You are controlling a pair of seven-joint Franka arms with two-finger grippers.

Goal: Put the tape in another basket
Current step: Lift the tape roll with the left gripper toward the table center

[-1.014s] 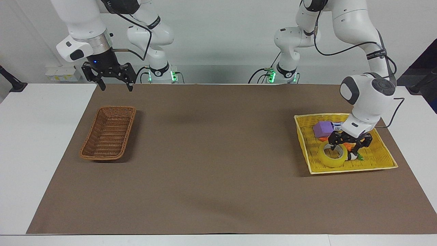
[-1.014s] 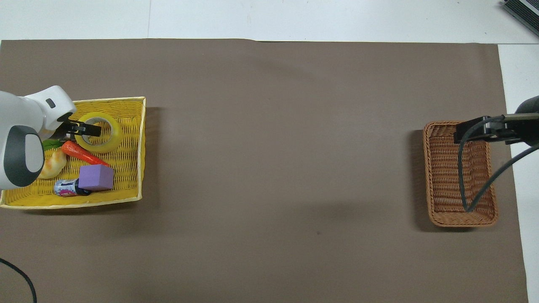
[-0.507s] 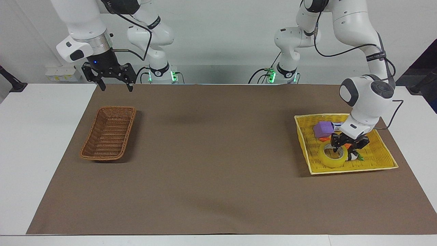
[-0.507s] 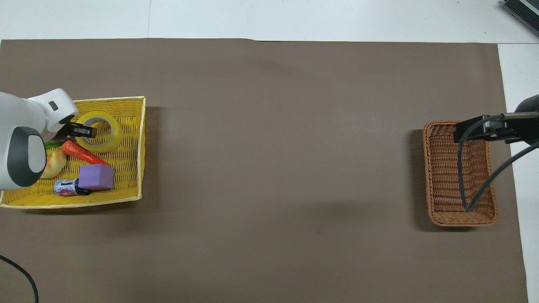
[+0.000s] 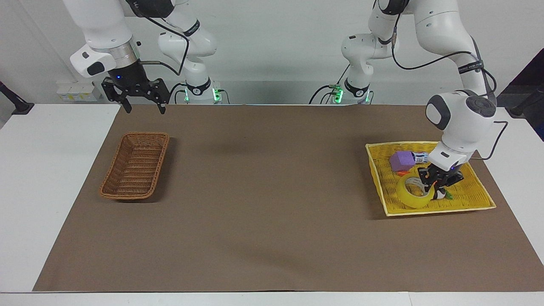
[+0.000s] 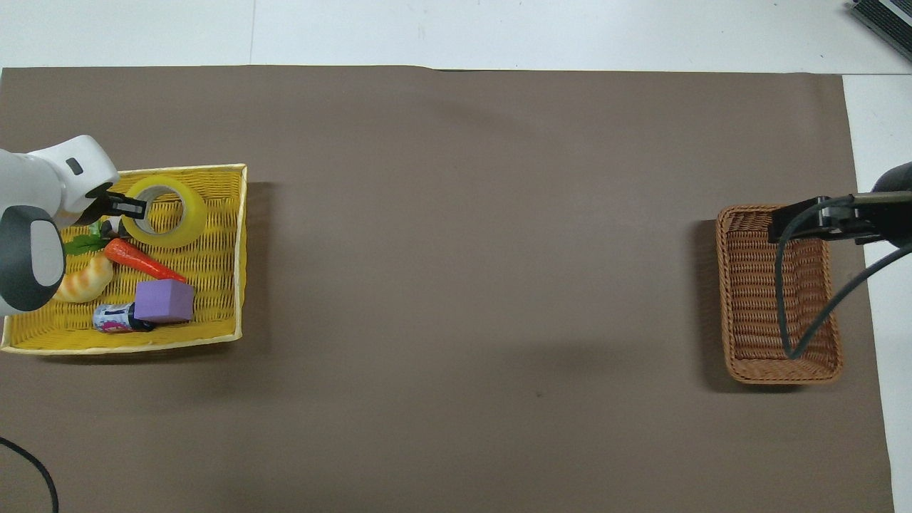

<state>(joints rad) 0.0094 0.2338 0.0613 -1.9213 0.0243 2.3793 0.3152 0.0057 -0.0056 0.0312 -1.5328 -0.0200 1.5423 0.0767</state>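
Note:
The tape [image 5: 409, 196], a yellow roll with a white core, is in the yellow woven tray [image 5: 469, 196] at the left arm's end of the table. My left gripper [image 5: 432, 185] is shut on the roll's wall, one finger inside the core. The roll tilts, its gripped side raised. In the overhead view the left gripper [image 6: 125, 209] holds the tape [image 6: 191, 217] in the tray [image 6: 214, 306]. The brown wicker basket [image 5: 135, 166] stands empty at the right arm's end, also in the overhead view [image 6: 748, 299]. My right gripper [image 5: 144, 109] waits open above the basket's near end.
The tray also holds a purple block [image 6: 164, 301], a carrot [image 6: 139, 260], a bread piece [image 6: 82, 280] and a small bottle [image 6: 110, 318]. A brown mat [image 5: 272, 191] covers the table between tray and basket.
The left gripper's fingers closed on the tape's wall, tilting the roll and shifting it slightly away from the robots. The right arm has not moved.

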